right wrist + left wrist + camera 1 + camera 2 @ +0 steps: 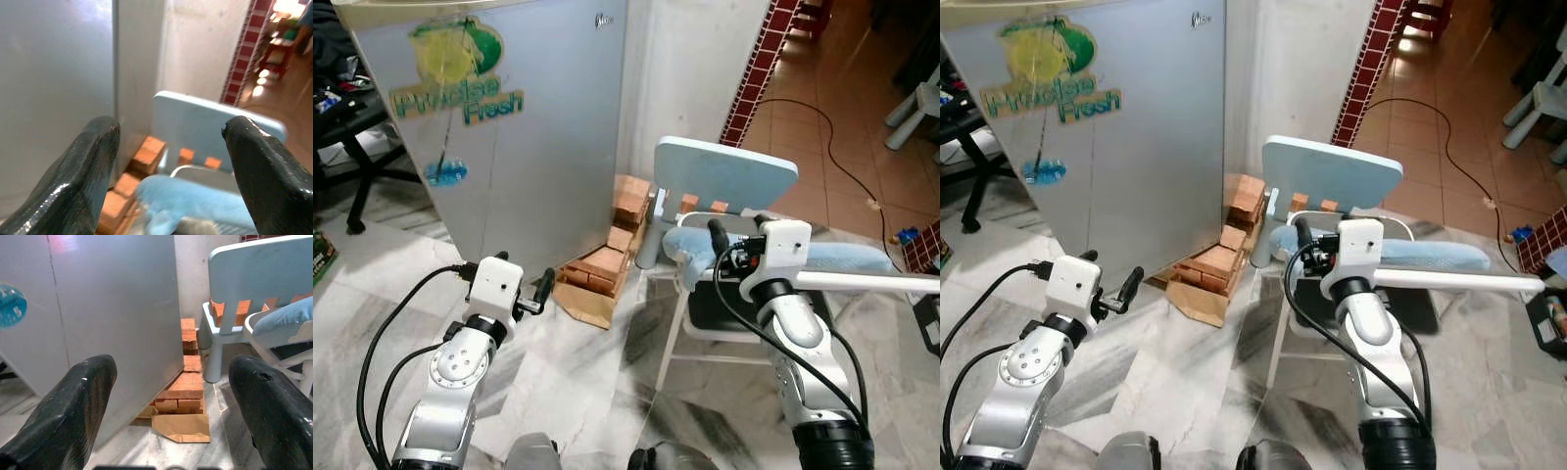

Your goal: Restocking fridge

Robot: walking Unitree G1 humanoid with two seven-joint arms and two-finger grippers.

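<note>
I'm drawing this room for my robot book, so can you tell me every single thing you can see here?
fridge: one, silver with a green and yellow sticker, door shut, ahead on the robot's left
bricks: a stack, orange, on the floor between fridge and small chair
cardboard: one piece, brown, under the bricks
small chair: one, pale blue, by the wall
white chair: one, in front of the small chair
cushion: one, light blue, lying on the white chair
cable: one, black, across the orange tile floor
office chair base: one, black, far left
left gripper: black fingers open, low before the fridge
right gripper: black fingers open, raised over the cushion
</note>
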